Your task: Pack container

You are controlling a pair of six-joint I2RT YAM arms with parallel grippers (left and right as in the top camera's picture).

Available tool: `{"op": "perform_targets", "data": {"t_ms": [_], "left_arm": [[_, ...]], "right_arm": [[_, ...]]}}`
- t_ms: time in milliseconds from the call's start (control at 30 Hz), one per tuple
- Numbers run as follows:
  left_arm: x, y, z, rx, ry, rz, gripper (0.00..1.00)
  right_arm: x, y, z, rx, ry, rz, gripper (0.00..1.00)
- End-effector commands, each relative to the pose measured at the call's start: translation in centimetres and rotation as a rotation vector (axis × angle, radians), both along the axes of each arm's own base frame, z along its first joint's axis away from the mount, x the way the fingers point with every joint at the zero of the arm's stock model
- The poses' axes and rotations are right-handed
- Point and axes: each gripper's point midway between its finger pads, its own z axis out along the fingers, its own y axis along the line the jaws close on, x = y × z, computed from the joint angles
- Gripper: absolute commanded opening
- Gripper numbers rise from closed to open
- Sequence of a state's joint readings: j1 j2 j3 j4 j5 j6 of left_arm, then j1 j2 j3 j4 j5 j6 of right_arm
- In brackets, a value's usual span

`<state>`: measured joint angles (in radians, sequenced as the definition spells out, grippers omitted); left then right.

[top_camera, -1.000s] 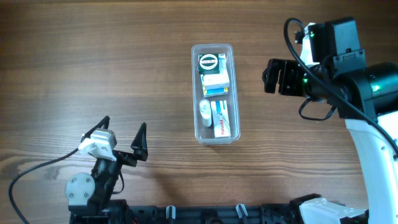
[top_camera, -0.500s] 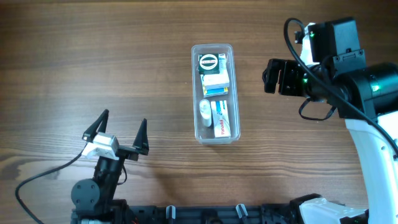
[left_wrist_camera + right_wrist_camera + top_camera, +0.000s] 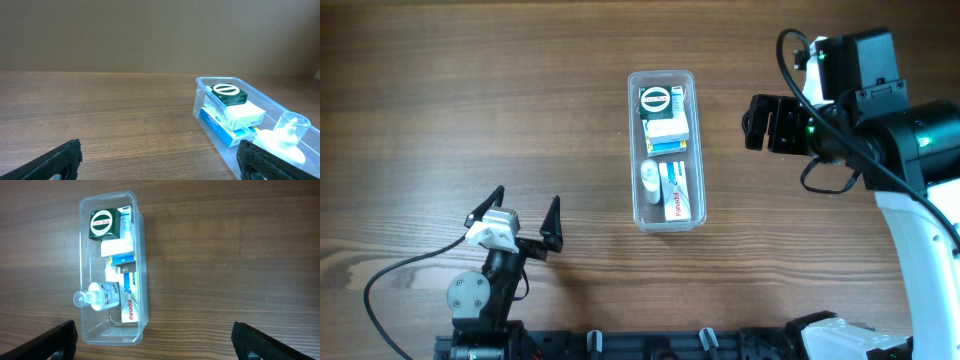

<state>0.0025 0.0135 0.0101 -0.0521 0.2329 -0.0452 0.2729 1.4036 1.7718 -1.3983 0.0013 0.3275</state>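
One clear, round-cornered container (image 3: pixel 642 212); woodgrain table (image 3: pixel 470 100).

Container (image 3: pixel 110 333) is set on bench (image 3: pixel 225 255), packed with green box (image 3: pixel 104 223), white bottle (image 3: pixel 103 296), Panadol box (image 3: pixel 129 308); claw (image 3: pixel 155 342) is spread wide.

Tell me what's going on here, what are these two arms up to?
Two robot arms are packing a clear container. It already holds several small boxes and a white bottle. Right now neither arm is handling anything. The left hand is open and empty, well away from the container. The right hand is open and empty off to the container's right side.
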Motion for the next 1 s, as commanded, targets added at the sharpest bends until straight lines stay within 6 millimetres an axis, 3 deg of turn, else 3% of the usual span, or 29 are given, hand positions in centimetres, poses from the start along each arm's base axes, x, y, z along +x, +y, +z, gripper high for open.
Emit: {"op": "perform_targets", "data": {"t_ms": [0, 700, 800, 867, 967], "left_arm": [[0.0, 0.4, -0.1, 0.015, -0.005, 0.017, 1.00], [0.0, 0.4, -0.1, 0.015, -0.005, 0.017, 1.00], [0.0, 0.4, -0.1, 0.015, -0.005, 0.017, 1.00], [0.0, 0.4, -0.1, 0.015, -0.005, 0.017, 1.00], [0.0, 0.4, -0.1, 0.015, -0.005, 0.017, 1.00]], "right_arm": [[0.3, -0.2, 0.1, -0.013, -0.007, 0.004, 1.00], [0.2, -0.2, 0.2, -0.011, -0.012, 0.004, 1.00], [-1.0, -0.5, 2.0, 0.005, -0.070, 0.003, 1.00], [-2.9, -1.2, 4.3, 0.027, -0.155, -0.003, 1.00], [-5.3, -4.3, 7.2, 0.045, -0.270, -0.098, 1.00]]}}
